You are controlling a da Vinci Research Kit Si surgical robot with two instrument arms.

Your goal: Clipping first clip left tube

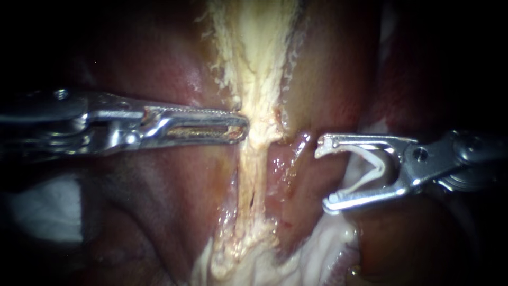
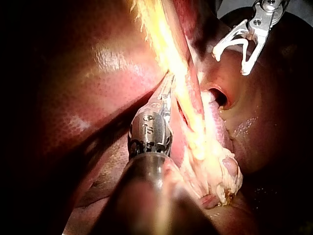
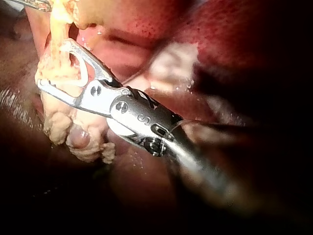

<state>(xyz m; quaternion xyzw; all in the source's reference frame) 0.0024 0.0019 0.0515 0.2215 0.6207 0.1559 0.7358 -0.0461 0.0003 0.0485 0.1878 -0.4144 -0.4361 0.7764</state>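
The left instrument [image 1: 244, 127] had its hand pinched on the tube [image 1: 256, 159], tips half buried. The right instrument [image 1: 324, 173] cradled a clip [image 1: 379, 167] in its wide-spread hand.

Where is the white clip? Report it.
Endoscope view, right side: the white clip sits in my right instrument, just right of the pale strand.

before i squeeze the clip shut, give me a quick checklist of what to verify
1. Seating of the clip in the right instrument's end effector, both jaws touching it, wide apart: ok.
2. The pale strand inside the clip's mouth: not ok; the tips sit beside it, apart.
3. Tip of the left instrument at the strand: ok.
4. Its hold on the strand: cannot tell.
5. The pink tissue between clip and strand, clear of the mouth: cannot tell.
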